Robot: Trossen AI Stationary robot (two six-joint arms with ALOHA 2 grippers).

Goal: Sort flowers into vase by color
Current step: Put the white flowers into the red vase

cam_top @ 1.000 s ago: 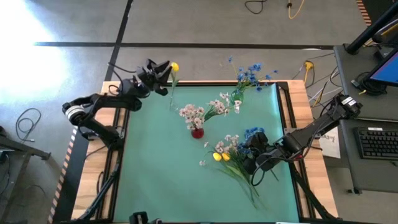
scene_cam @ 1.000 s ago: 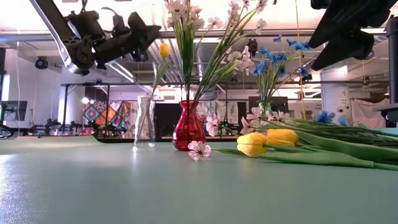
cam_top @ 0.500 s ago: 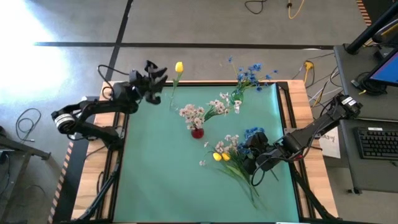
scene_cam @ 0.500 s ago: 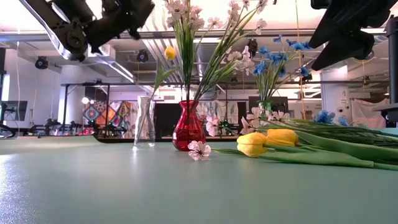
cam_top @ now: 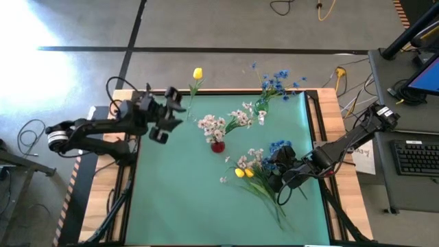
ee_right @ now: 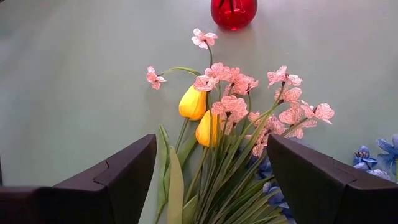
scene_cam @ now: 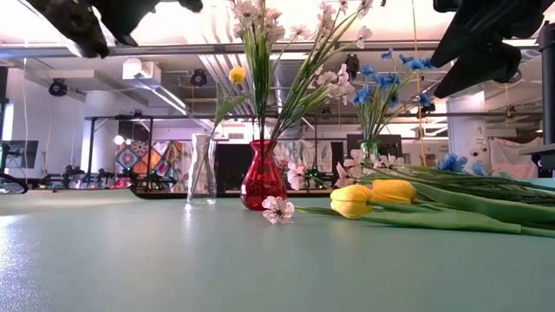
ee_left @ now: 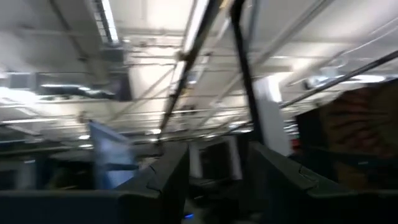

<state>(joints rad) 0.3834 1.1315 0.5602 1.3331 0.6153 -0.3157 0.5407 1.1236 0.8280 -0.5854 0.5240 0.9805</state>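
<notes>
Three vases stood at the far side of the green mat (cam_top: 178, 185): a clear vase (scene_cam: 201, 168) holding one yellow tulip (cam_top: 197, 73), a red vase (cam_top: 217, 145) of pinkish-white blossoms (cam_top: 211, 125), and a third vase (cam_top: 261, 112) of blue flowers (cam_top: 276, 79). Two yellow tulips (ee_right: 200, 115) lay in the loose flower pile (cam_top: 260, 175) on the mat. The left gripper (cam_top: 164, 116) hung open and empty near the clear vase; the right gripper (ee_right: 208, 186) hovered wide open over the pile, holding nothing.

Keyboard (cam_top: 418, 157) (beside table); floor cables (cam_top: 302, 8).
</notes>
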